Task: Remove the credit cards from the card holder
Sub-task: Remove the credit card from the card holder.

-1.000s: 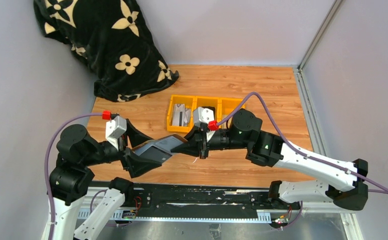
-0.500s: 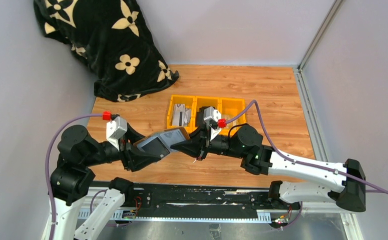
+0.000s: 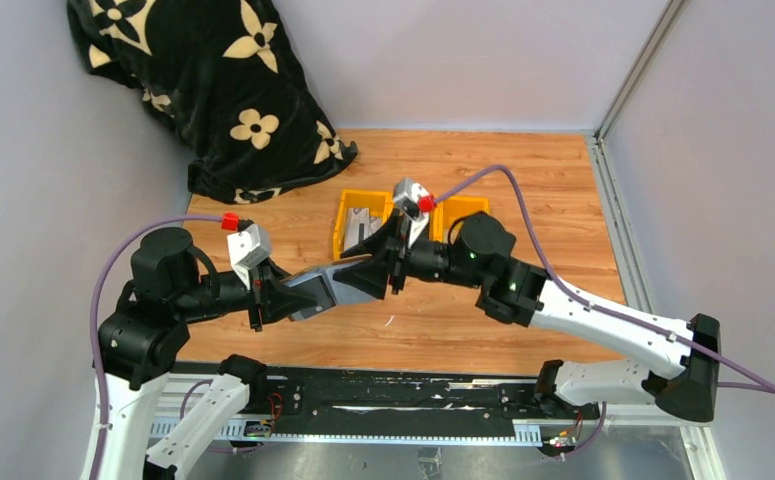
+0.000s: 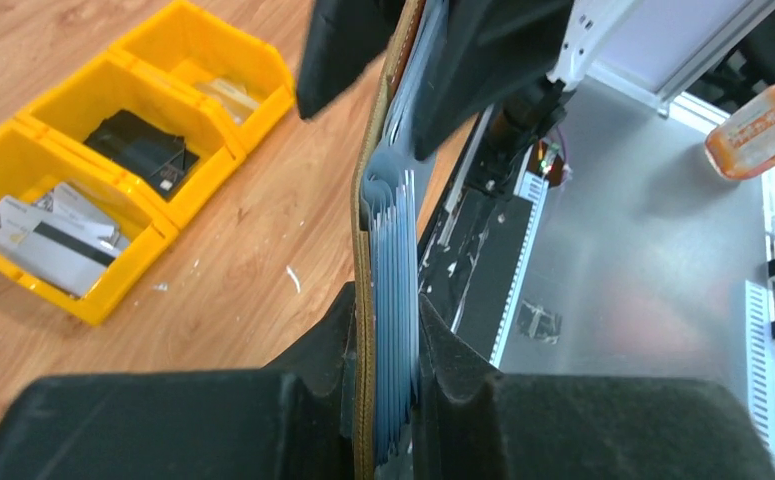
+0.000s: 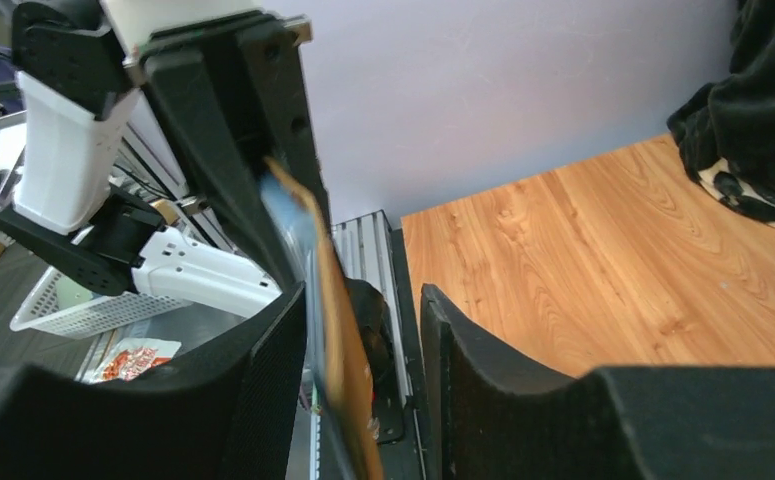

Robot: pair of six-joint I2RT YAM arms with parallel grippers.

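The brown card holder (image 3: 325, 288) hangs in the air between the two arms above the table's near edge. My left gripper (image 4: 388, 400) is shut on it, clamping the brown leather edge (image 4: 365, 300) and several thin blue-grey layers, seen edge on. Whether those layers are cards or pockets I cannot tell. My right gripper (image 5: 363, 380) stands open round the holder's other end (image 5: 338, 330); the holder leans against one finger, with a gap to the other. Grey credit cards (image 4: 53, 235) lie in a yellow bin (image 4: 113, 300).
A row of three yellow bins (image 3: 341, 225) stands mid-table behind the grippers; the middle one holds a black item (image 4: 143, 150). A black blanket with cream flowers (image 3: 213, 90) is heaped at the back left. Grey walls close the table in.
My left gripper has closed on the card holder and my right gripper has opened off it. Both arms moved away from the near edge, and the holder turned more edge on.
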